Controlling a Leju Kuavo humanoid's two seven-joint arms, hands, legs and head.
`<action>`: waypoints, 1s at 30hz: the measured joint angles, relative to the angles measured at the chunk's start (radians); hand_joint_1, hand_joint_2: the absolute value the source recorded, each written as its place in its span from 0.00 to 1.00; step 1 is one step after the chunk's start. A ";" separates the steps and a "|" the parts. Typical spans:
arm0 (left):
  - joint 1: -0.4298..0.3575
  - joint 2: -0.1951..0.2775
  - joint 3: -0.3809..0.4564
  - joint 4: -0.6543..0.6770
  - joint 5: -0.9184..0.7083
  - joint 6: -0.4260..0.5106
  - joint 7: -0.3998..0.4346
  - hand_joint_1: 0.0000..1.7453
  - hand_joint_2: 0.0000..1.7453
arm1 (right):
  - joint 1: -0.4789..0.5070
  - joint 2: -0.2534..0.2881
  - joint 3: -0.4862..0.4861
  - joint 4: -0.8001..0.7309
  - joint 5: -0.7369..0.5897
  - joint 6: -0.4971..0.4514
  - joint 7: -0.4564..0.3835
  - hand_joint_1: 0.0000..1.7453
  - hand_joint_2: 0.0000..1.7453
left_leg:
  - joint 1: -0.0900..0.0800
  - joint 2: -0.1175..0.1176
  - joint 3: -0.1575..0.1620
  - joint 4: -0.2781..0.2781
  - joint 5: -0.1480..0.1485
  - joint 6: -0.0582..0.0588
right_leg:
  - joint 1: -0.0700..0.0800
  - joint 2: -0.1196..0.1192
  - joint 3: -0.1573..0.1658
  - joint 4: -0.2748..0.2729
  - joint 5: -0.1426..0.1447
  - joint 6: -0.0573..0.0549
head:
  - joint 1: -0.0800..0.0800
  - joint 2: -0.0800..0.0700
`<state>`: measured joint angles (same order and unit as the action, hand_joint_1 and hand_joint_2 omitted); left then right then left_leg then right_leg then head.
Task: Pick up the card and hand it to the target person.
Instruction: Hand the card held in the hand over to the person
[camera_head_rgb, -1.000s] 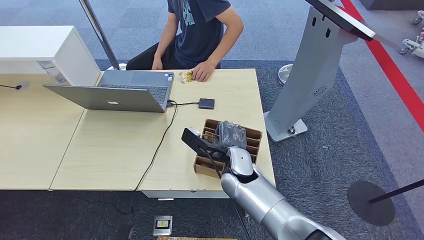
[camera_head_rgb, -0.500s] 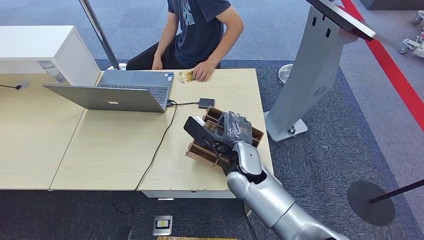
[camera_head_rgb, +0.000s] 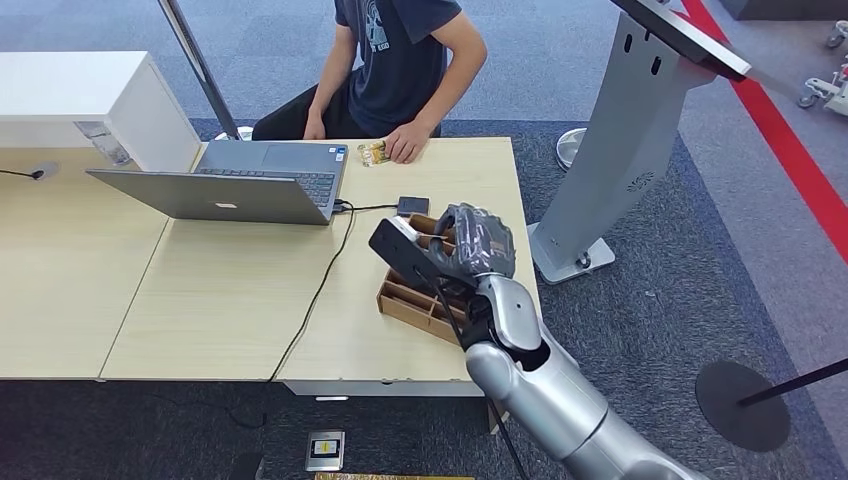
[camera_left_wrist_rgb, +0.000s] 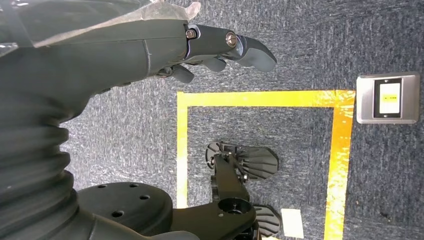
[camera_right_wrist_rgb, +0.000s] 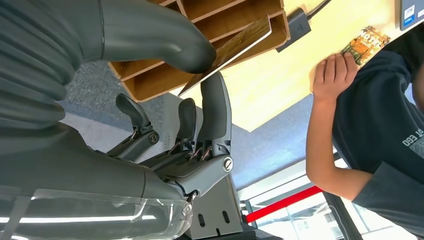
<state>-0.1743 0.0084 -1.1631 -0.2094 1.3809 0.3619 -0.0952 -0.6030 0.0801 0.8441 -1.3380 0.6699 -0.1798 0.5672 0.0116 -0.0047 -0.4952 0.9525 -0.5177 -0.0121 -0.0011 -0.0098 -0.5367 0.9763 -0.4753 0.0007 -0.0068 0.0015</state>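
Right hand (camera_head_rgb: 470, 250) pinches the card (camera_right_wrist_rgb: 227, 50) between thumb and fingers, and has lifted it out of the box (camera_head_rgb: 415, 300) at the worktop's (camera_head_rgb: 220, 290) right edge toward the person (camera_head_rgb: 400, 60). Left hand (camera_left_wrist_rgb: 220, 50) hangs empty, fingers loosely apart.

My right arm comes in from five o'clock and reaches toward twelve, wrist raised, my right hand (camera_head_rgb: 470, 243) pinching a card (camera_right_wrist_rgb: 235, 46) between thumb (camera_right_wrist_rgb: 165, 37) and fingers (camera_right_wrist_rgb: 214, 107). My left hand (camera_left_wrist_rgb: 200, 45) hangs low at my side, fingers loosely curled and holding nothing
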 joint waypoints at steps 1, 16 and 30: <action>0.000 0.000 0.000 0.000 0.000 0.000 0.001 0.00 1.00 | 0.001 0.000 0.001 -0.001 0.000 0.000 -0.001 0.86 1.00 | 0.000 0.000 0.000 0.000 0.000 0.000 | 0.000 0.000 0.000 0.000 0.000 0.000 | 0.000 0.000; -0.005 0.000 0.000 0.000 -0.014 -0.021 0.001 0.00 1.00 | -0.015 0.000 -0.007 -0.007 0.030 -0.183 -0.235 0.86 1.00 | 0.000 0.000 0.000 0.000 0.000 0.000 | 0.000 0.000 0.000 0.000 0.000 0.000 | 0.000 0.000; -0.028 0.000 -0.008 0.000 -0.039 -0.036 0.010 0.00 1.00 | -0.219 0.129 -0.032 0.468 -0.117 -0.414 -0.630 0.86 1.00 | 0.000 0.000 -0.001 0.000 0.000 0.000 | 0.000 0.000 0.000 0.001 0.000 0.000 | 0.000 0.000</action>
<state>-0.2019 0.0083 -1.1711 -0.2094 1.3421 0.3264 -0.0855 -0.8224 0.2089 0.8118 -0.8703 0.5531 -0.5936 -0.0623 0.0117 -0.0051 -0.4959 0.9525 -0.5173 -0.0125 -0.0011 -0.0099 -0.5367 0.9773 -0.4752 0.0006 -0.0069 0.0015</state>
